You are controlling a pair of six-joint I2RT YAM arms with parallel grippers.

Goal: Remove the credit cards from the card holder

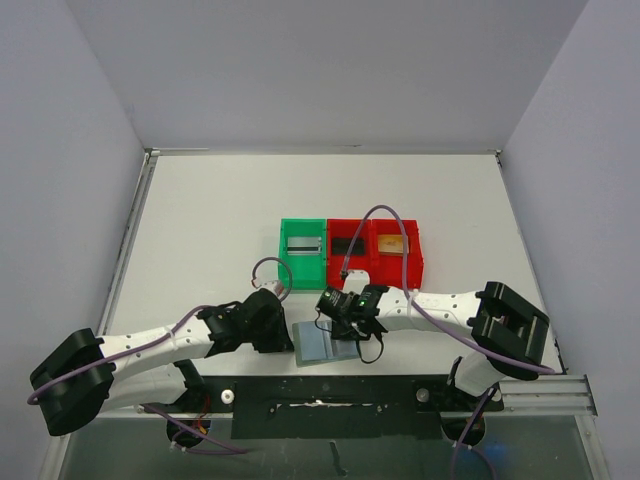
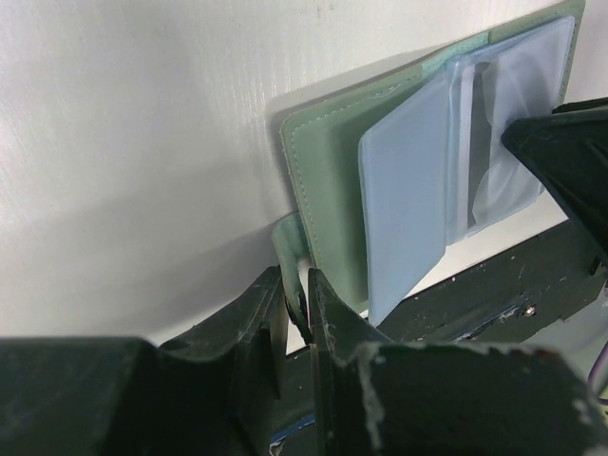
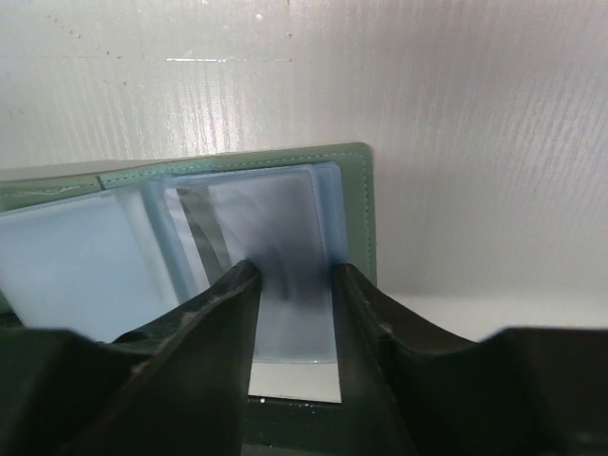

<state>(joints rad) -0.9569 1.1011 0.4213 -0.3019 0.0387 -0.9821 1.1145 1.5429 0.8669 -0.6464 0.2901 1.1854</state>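
Holder [image 1: 322,343] lay open at the table's [image 1: 220,220] near edge, a pale card [image 3: 294,328] jutting from its right pocket; my left gripper [image 2: 296,302] pinched narrow on its green flap, my right gripper [image 3: 294,285] straddled the card, clamped or not I could not tell.

bins [image 1: 372,223] stand just beyond the card holder [image 1: 322,345]; wide bare table [image 1: 200,230] flanks them.

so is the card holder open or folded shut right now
Open: the card holder lies spread, both pale blue inner panels facing up, green cover showing around them.
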